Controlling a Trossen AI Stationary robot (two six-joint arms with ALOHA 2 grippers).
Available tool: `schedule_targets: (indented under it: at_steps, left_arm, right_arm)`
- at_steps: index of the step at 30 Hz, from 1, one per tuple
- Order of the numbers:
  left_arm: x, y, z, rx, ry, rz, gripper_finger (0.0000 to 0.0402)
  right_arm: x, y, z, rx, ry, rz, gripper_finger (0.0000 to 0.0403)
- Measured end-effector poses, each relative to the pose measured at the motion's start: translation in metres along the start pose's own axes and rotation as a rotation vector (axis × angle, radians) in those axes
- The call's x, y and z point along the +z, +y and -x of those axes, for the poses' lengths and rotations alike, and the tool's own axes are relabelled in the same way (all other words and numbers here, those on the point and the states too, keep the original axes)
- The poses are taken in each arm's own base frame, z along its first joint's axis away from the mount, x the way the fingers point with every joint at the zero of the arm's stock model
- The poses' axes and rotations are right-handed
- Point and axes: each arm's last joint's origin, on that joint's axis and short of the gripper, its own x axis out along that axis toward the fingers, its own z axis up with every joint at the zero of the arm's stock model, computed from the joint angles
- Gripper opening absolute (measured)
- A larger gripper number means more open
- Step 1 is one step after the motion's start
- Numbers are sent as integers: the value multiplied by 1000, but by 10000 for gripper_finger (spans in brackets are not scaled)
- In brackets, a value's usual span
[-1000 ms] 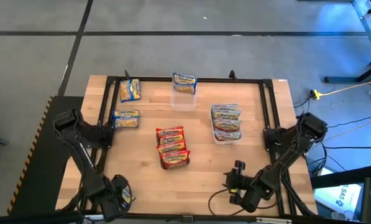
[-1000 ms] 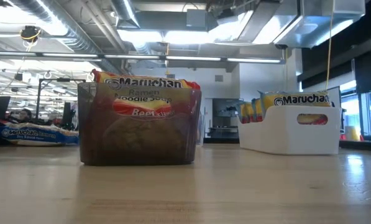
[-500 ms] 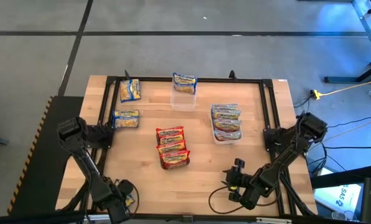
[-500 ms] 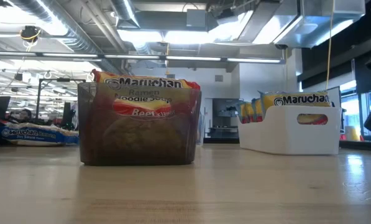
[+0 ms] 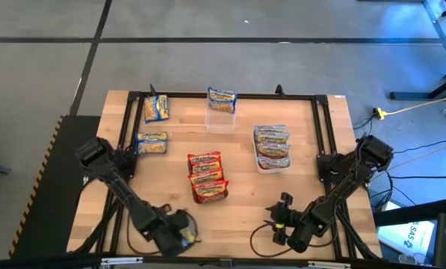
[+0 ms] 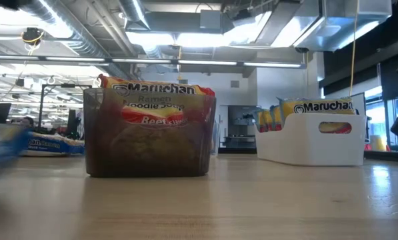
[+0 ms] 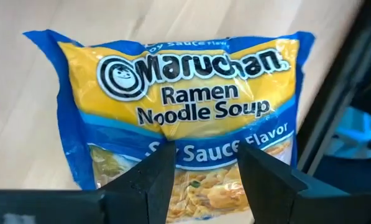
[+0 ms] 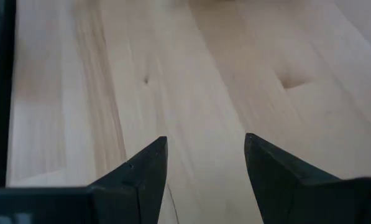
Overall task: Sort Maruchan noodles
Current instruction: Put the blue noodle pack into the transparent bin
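Observation:
My left gripper (image 5: 179,233) is near the table's near edge, left of centre, shut on a blue soy-sauce Maruchan packet (image 7: 185,106). My right gripper (image 5: 277,221) is open and empty, low over bare wood at the near right (image 8: 204,174). Red packets stand in a dark grey container (image 5: 208,177), which also shows in the low view (image 6: 150,133). Silvery packets with yellow labels stand in a white container (image 5: 272,147). One blue packet lies on a clear container (image 5: 222,101). Two blue packets lie flat on the table at the far left (image 5: 156,108) (image 5: 151,142). My left gripper pinches the blue packet between its two fingers (image 7: 154,183) at the end below the "Soy Sauce Flavor" lettering (image 7: 201,186). The printed face is toward the wrist camera, and the rest of the packet reaches out beyond the fingertips. Whether it is clear of the table, I cannot tell.
A black metal frame (image 5: 125,134) runs around the work area along the left, far and right sides. Bare wood lies between the two grippers along the near edge (image 5: 230,217). Cables hang by the right arm (image 5: 264,239).
My left gripper has gone along the near edge from the near left corner toward the table's right, carrying the blue packet with it. The packet now passes as a blue blur at the left of the low view.

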Motion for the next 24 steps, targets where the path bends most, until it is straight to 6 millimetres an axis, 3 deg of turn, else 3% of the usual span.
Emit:
schedule_targets:
  at_steps: [4, 9, 16, 24]
  left_arm:
    - [20, -6, -21, -46, -91, -82, 169]
    - [41, -15, -41, -152, -209, -132, 169]
    - [66, -15, -44, -173, -367, -161, 169]
    - [86, -13, -41, -154, -415, -185, 169]
  right_arm:
    - [5, -2, -4, -8, -13, -142, 195]
    - [16, 1, -8, 43, -62, -251, 253]
    - [34, 4, -27, 124, -115, -382, 335]
    - [44, 3, -68, 238, -68, -496, 336]
